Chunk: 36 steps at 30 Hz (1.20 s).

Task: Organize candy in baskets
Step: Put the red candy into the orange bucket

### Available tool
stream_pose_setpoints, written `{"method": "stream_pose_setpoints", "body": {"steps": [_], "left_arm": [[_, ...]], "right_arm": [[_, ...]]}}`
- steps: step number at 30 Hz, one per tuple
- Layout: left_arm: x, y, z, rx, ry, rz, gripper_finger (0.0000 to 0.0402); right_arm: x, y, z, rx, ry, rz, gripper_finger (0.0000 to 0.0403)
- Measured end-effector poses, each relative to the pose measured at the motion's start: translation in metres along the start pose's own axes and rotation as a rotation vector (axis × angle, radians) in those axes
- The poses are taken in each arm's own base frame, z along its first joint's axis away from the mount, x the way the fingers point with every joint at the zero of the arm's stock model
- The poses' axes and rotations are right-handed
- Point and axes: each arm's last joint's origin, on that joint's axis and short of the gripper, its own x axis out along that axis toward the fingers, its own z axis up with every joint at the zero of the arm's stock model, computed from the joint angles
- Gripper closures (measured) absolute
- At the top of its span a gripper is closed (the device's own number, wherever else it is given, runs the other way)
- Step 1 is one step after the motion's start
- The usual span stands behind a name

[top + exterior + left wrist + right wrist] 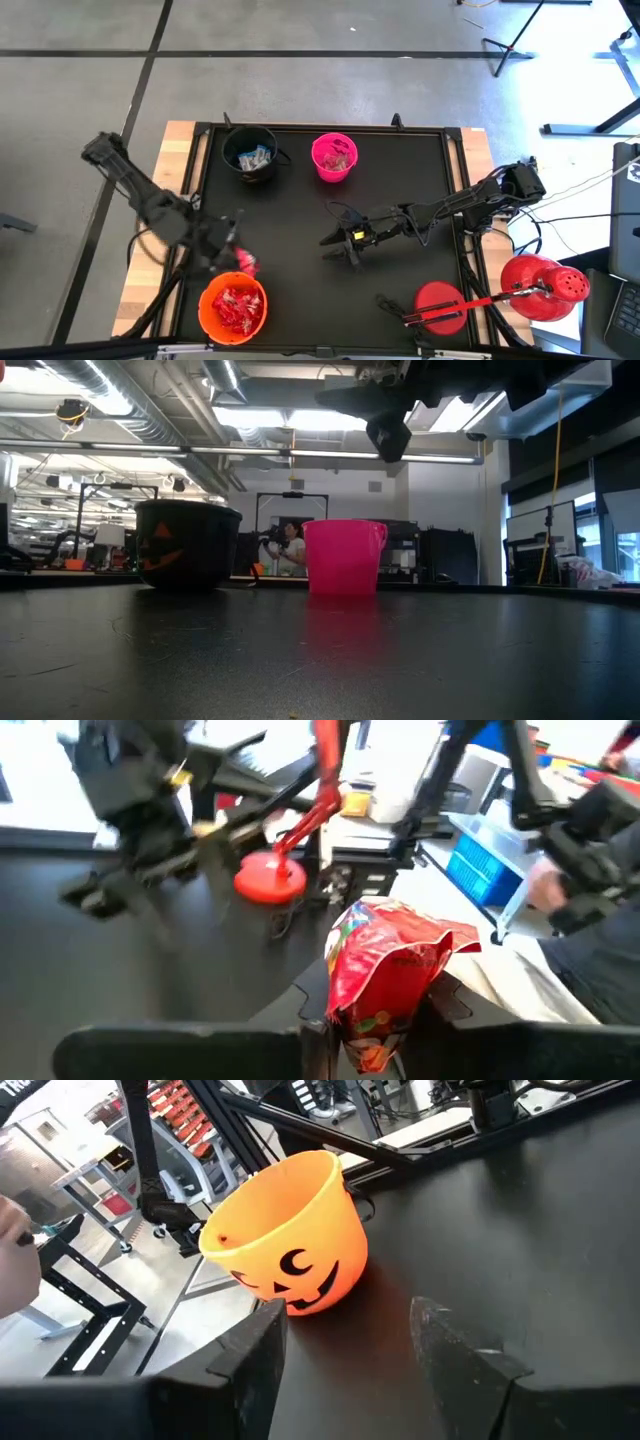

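Table (300,215): black mat in a dark frame over a wooden top, the wood showing along both side edges.

Standing directly on the mat:
- Black bucket (250,155) near the far left corner, upright, blue-and-white candy inside.
- Pink bucket (334,157) just beside it at the far edge, upright, candy inside; the two are apart.
- Orange bucket (233,306) at the near edge, left of centre, upright, filled with red candy.
- Red disc (438,303) with a red rod across it, near the near right corner.

A red domed object (543,287) sits at the right edge, partly off the wood. Centre of mat bare.
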Motion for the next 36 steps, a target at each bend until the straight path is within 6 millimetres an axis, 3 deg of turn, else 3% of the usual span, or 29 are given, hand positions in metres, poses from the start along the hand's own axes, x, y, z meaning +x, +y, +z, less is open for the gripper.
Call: {"method": "stream_pose_setpoints", "body": {"steps": [4, 7, 14, 21, 24, 29, 36], "left_arm": [[-0.016, -0.031, 0.014, 0.082, 0.002, 0.010, 0.0346], [-0.018, -0.049, 0.018, 0.129, 0.061, 0.069, 0.0346], [0.005, -0.076, 0.002, 0.070, 0.303, 0.161, 0.0346], [0.042, -0.089, -0.046, -0.056, 0.587, 0.190, 0.0346], [0.052, -0.091, -0.059, -0.114, 0.633, 0.238, 0.0345], [0.059, -0.093, -0.068, -0.175, 0.657, 0.277, 0.0320], [0.061, -0.091, -0.067, -0.176, 0.630, 0.305, 0.0251]], "right_arm": [[0.000, 0.000, 0.000, 0.000, -0.001, 0.000, 0.0189], [0.000, 0.000, 0.000, 0.001, -0.003, 0.002, 0.0189], [0.000, 0.000, 0.000, 0.003, -0.003, 0.001, 0.0189], [0.000, 0.000, 0.001, 0.002, -0.010, 0.005, 0.0189], [0.000, 0.001, 0.002, 0.001, -0.016, 0.007, 0.0189], [0.000, 0.001, 0.003, 0.000, -0.028, 0.013, 0.0189], [0.000, 0.002, 0.003, -0.003, -0.031, 0.015, 0.0189]]}}
